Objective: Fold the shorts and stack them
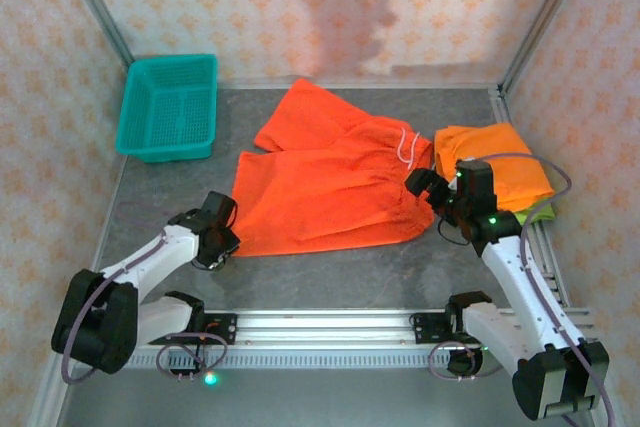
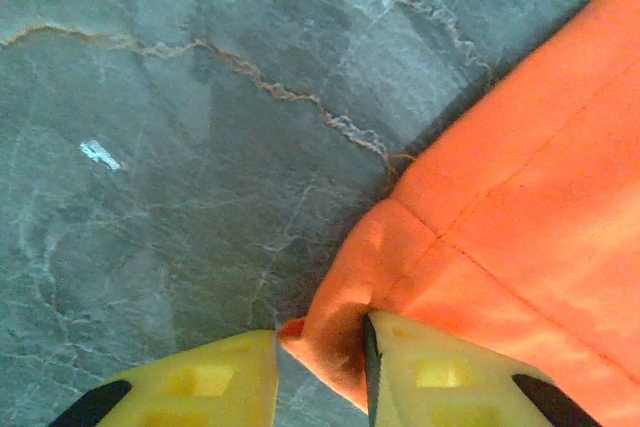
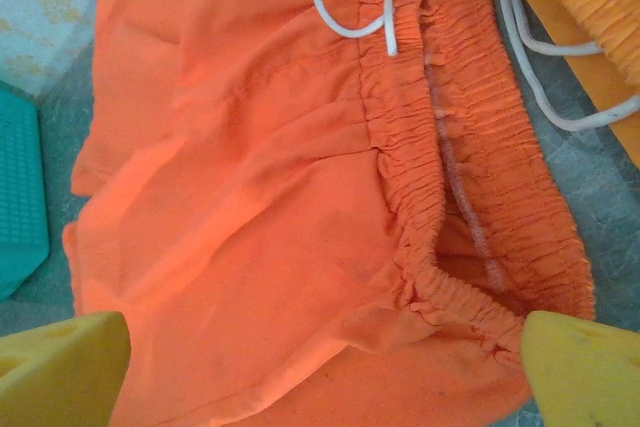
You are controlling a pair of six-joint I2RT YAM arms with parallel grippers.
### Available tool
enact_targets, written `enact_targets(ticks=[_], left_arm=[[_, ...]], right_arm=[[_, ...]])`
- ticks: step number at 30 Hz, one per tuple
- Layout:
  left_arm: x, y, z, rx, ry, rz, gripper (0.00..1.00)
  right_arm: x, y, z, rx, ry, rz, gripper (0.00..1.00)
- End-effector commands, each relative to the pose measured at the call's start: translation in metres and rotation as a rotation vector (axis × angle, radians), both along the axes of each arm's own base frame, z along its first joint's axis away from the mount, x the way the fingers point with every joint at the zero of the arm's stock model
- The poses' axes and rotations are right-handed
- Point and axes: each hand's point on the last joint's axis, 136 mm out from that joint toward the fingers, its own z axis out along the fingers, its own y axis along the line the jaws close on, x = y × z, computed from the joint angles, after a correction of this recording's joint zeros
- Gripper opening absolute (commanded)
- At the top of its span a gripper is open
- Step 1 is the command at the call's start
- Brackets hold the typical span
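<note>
Where the spread orange shorts (image 1: 320,197) lie flat in the middle of the table (image 1: 340,277), their waistband (image 3: 450,197) faces right and the leg hems face left. A white drawstring (image 3: 350,7) loops loose over the gathered elastic. To the right, just beside the waistband, folded orange shorts (image 1: 500,172) sit on top of lime green shorts (image 1: 540,214), of which a thin edge shows at the near side of the pile.

The left hand (image 1: 222,247) is down at the near left hem corner of the spread pair. From its wrist view, the two yellow fingers (image 2: 440,377) stand on either side of that corner, which is bunched up between them. The right finger touches the cloth and the left is just beside its tip. The gap is narrow, but I cannot tell whether the cloth is pinched.

The right hand (image 1: 425,187) hangs above the near end of the waistband. Its jaws are spread wide and hold nothing.

A teal basket (image 1: 170,107) stands at the far left corner, well apart from the shorts.
</note>
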Motion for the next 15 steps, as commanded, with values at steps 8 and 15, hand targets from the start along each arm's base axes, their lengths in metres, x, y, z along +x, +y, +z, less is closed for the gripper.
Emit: enact_targets(ticks=[8,15], left_arm=[[0.055,-0.018,0.019,-0.029,-0.146,-0.083,0.08],[0.060,-0.015,0.046,0.001,-0.158,-0.130,0.00]], right_arm=[[-0.014,-0.007,-0.027,-0.030,0.076,-0.020,1.00],[-0.027,-0.013,-0.047,-0.061,0.154,-0.032,1.00]])
